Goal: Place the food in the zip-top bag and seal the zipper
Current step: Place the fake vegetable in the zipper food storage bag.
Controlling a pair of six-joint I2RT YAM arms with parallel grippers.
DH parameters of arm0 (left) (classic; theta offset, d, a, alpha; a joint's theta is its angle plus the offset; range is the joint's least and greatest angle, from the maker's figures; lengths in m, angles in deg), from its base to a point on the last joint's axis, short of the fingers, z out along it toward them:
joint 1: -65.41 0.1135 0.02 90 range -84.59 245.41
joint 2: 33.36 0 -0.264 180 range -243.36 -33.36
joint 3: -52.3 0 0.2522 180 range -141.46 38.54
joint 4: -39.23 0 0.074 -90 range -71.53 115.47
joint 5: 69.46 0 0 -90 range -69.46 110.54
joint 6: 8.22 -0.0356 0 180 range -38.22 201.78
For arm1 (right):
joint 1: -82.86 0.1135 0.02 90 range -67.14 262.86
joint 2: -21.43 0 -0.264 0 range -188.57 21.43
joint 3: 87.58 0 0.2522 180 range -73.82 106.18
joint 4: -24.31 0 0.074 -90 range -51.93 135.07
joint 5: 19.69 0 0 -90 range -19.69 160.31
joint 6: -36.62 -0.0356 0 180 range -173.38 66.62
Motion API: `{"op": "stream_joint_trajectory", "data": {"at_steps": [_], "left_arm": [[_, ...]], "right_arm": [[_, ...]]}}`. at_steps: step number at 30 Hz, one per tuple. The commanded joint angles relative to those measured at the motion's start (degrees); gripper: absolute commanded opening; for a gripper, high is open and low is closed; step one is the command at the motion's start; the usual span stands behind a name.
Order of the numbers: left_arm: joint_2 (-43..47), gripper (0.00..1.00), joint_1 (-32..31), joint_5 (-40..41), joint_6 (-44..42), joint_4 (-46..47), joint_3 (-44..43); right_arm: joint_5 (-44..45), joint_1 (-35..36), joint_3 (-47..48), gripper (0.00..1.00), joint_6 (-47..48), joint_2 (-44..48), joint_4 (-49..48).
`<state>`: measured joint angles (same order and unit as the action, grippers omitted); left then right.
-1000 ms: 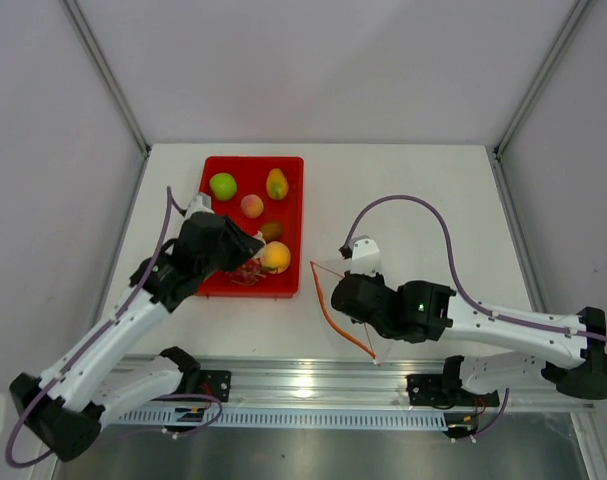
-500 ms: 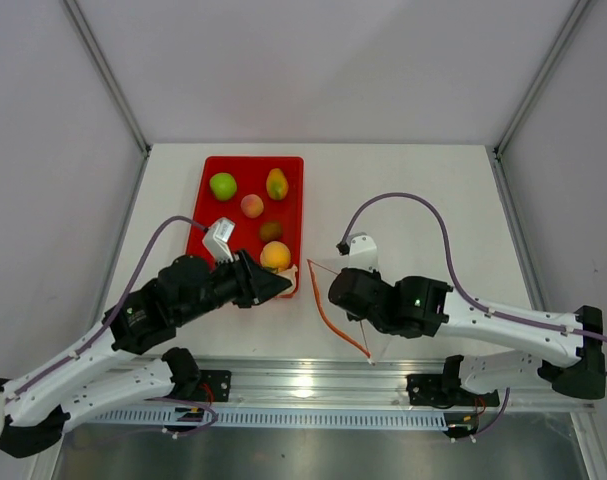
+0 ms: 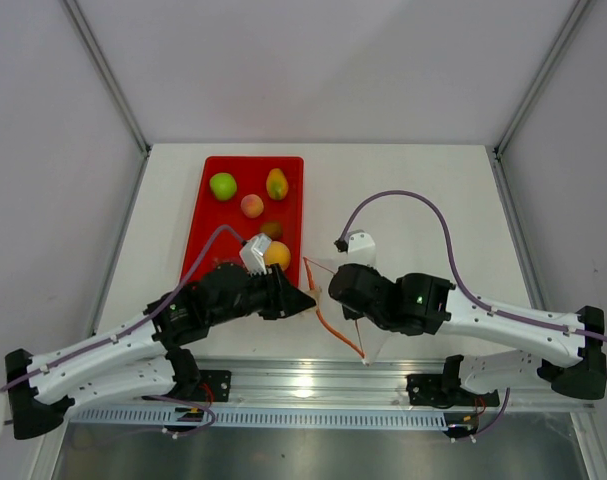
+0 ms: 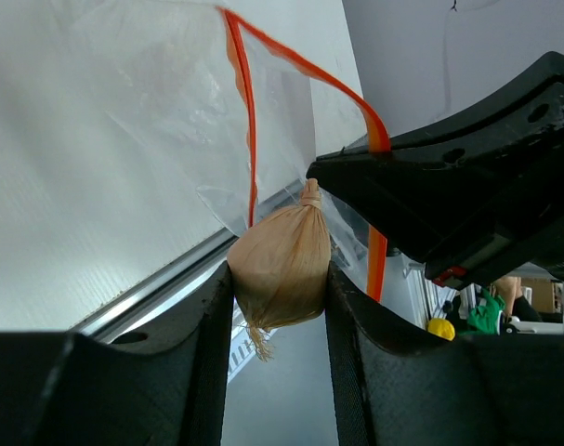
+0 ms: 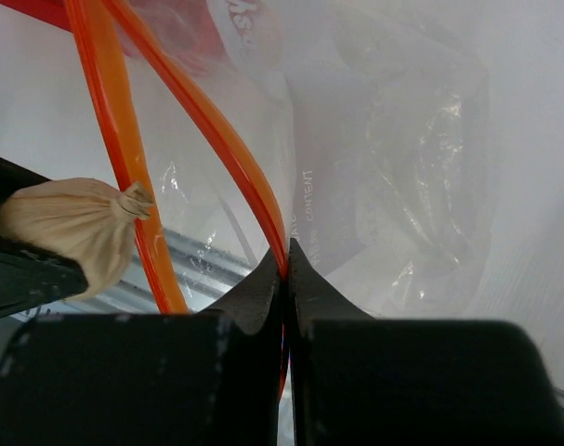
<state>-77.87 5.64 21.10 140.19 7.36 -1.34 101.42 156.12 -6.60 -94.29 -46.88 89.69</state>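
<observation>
My left gripper [image 4: 278,307] is shut on a pale garlic-like bulb [image 4: 280,265], gripped at both sides. It holds the bulb right at the mouth of the clear zip-top bag [image 5: 402,167]. The orange-red zipper [image 4: 247,139] gapes open in front of the bulb. My right gripper [image 5: 286,255] is shut on one strip of the zipper [image 5: 216,121] and holds that edge up. From above, the left gripper [image 3: 308,297] and right gripper [image 3: 335,288] nearly meet at the bag [image 3: 368,335]. The bulb [image 5: 72,228] also shows in the right wrist view.
The red tray [image 3: 208,235] lies left of the bag with a green apple [image 3: 223,186], a mango [image 3: 276,184], a peach [image 3: 251,206], a kiwi [image 3: 271,230] and an orange [image 3: 277,254]. The metal rail [image 3: 313,385] runs along the table's near edge.
My left arm has swung from the tray's near end rightward to the bag's mouth, carrying the bulb. The right gripper has kept its hold on the zipper, shifting slightly left.
</observation>
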Motion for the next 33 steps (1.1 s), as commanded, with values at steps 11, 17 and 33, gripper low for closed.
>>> {"op": "stream_joint_trajectory", "data": {"at_steps": [11,17,33], "left_arm": [[-3.13,0.41,-2.11,-1.09,6.80,6.95,-1.17],[-6.28,0.42,-2.20,0.50,7.41,4.74,-3.71],[-11.83,0.89,-2.11,4.27,6.63,4.93,-4.94]], "right_arm": [[-0.09,-0.04,0.37,0.00,-0.23,-0.50,-3.19],[-0.70,-0.04,-0.16,0.00,-0.58,0.37,-4.59],[0.44,0.14,-1.04,0.00,-1.55,3.10,-3.28]]}}
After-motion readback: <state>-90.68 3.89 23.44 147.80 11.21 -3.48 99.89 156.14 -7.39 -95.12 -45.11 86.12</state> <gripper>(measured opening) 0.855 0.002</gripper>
